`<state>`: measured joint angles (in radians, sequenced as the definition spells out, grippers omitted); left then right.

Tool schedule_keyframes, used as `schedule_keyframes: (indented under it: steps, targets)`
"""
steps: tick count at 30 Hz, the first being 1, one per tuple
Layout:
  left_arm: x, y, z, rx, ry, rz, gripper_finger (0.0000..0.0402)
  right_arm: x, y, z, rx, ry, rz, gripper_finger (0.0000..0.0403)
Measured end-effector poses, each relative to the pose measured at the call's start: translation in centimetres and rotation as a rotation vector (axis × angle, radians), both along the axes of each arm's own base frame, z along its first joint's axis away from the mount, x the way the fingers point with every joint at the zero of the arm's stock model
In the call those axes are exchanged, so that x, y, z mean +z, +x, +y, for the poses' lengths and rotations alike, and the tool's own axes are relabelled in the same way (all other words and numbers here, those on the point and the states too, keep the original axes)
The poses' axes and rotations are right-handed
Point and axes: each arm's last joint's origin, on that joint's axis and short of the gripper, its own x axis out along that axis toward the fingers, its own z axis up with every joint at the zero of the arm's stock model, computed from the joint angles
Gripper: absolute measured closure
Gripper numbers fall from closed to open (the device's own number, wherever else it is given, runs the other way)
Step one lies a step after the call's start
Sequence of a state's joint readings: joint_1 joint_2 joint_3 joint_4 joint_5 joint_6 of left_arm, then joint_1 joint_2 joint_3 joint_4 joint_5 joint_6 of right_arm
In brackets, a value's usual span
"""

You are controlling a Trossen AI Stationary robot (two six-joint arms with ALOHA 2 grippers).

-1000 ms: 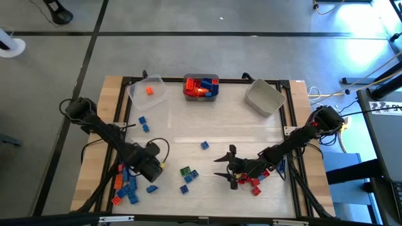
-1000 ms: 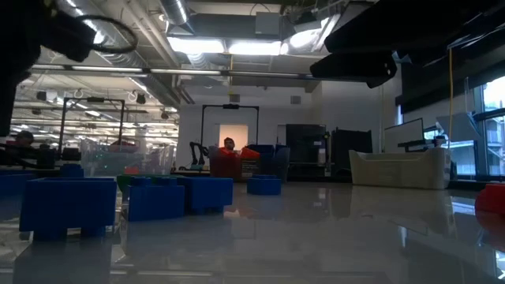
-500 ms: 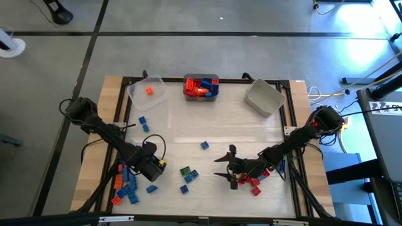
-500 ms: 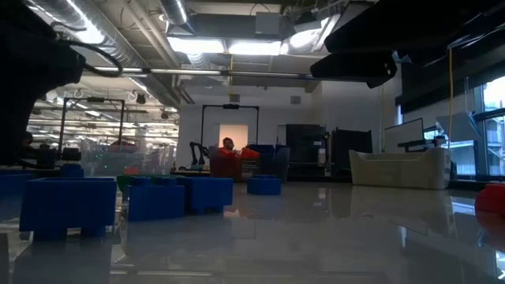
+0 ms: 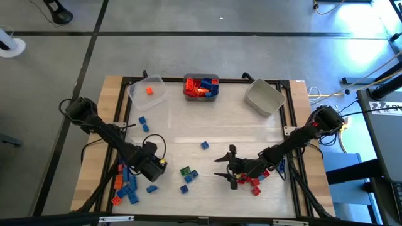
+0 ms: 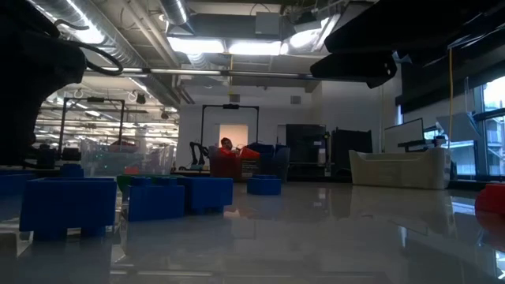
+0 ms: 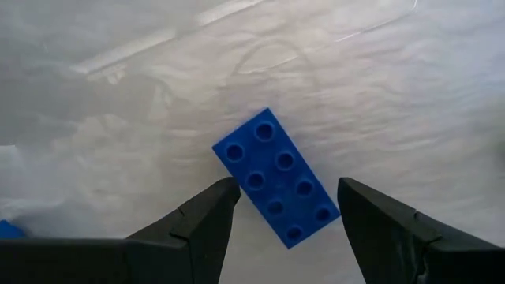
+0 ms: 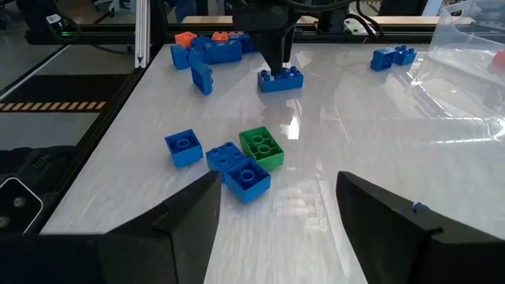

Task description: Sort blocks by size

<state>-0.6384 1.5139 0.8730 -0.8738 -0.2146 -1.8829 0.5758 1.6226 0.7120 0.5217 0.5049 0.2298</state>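
Blue, orange, red and green blocks lie scattered on the white table top. My left gripper [image 5: 152,169] points down, open, over a blue eight-stud block [image 7: 276,180] that lies flat on the table, also seen in the right wrist view [image 8: 280,80]. One finger stands on either side of it, and I see no touch. My right gripper [image 5: 227,167] hovers open near the front middle, with nothing between its fingers [image 8: 276,189]. Red blocks [image 5: 254,182] lie under its arm. A green block [image 8: 263,147] sits among blue ones.
At the far edge stand a clear bin [image 5: 149,91] holding one orange block, a bin [image 5: 201,86] full of red, orange and blue blocks, and a grey bin [image 5: 264,97]. A heap of blue and orange blocks [image 5: 125,185] lies at the front left.
My left gripper has rolled about its own pointing line while staying over the same spot at the front left; its cable loop has shifted with it. The blocks lie as before.
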Motion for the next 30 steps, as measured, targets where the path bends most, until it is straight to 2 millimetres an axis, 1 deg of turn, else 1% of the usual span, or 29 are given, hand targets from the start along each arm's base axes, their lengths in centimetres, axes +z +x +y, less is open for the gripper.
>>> schedule_keyframes:
  steps: [9,15,20,25,30]
  targets:
    - [-0.1,0.1,0.1,0.021,0.016,-0.008,0.0188,0.0,0.0,0.0,0.0,0.0,0.0,0.0155]
    - [-1.3,0.4,-0.2,0.024,0.028,0.039,0.0188,0.0,0.0,0.0,0.0,0.0,0.0,0.0155]
    - [-1.8,0.6,-0.3,0.023,0.04,0.048,0.0188,0.0,0.0,0.0,0.0,0.0,0.0,0.0155]
    - [-2.4,1.0,-0.7,-0.043,0.033,0.047,0.0188,0.0,0.0,0.0,0.0,0.0,0.0,0.0155]
    - [-3.4,1.5,-0.9,-0.183,0.065,0.075,0.0188,0.0,0.0,0.0,0.001,0.0,0.0,0.0155]
